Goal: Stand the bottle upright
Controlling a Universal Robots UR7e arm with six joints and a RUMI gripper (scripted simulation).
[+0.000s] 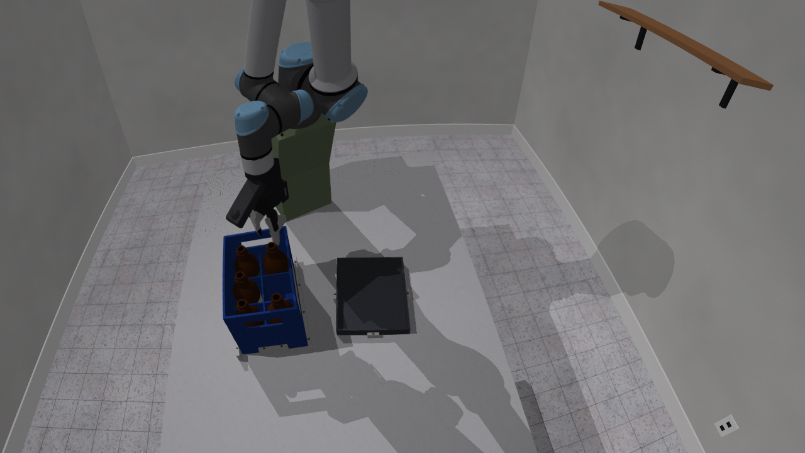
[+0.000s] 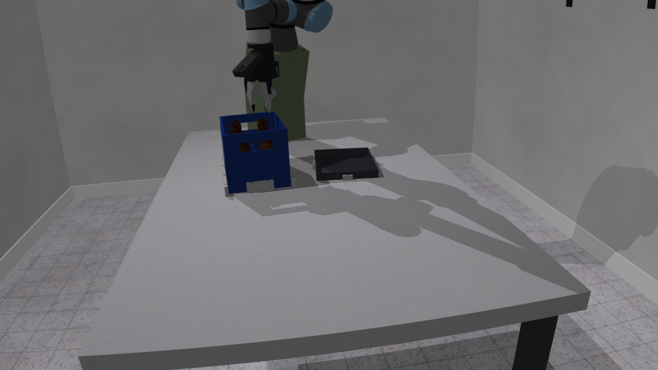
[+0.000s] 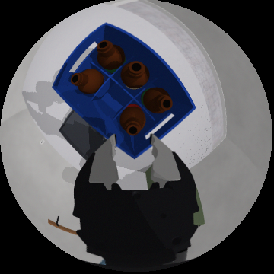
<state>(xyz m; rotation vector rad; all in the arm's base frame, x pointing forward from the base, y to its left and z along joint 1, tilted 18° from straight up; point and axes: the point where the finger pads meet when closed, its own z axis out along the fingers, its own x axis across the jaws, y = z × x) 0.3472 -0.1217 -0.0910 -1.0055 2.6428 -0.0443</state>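
Note:
The blue crate (image 1: 275, 336) (image 2: 257, 170) (image 3: 167, 78) holds brown bottles in five cells; its middle right cell is empty in the top view. They are the back right bottle (image 1: 275, 260) (image 3: 132, 118), back left bottle (image 1: 246, 263) (image 3: 156, 100), middle left bottle (image 1: 246, 290) (image 3: 135, 76), front left bottle (image 1: 242, 306) (image 3: 111, 57) and front right bottle (image 1: 276, 302) (image 3: 90, 81). I cannot tell which neck differs. My gripper (image 1: 268, 237) (image 2: 261, 110) (image 3: 133, 134) is partly open and empty, above the crate's back end, near the back right bottle's mouth. The black tray (image 1: 382, 304) (image 2: 347, 162) (image 3: 84, 133) is empty.
The tray stands right of the crate on the pale table (image 1: 202, 394) (image 2: 276, 276), with a gap between them. The crate's high walls and inner dividers surround the bottles. The green robot pedestal (image 1: 306, 174) (image 2: 294, 92) stands behind the crate. A wooden shelf (image 1: 687, 42) is on the right wall.

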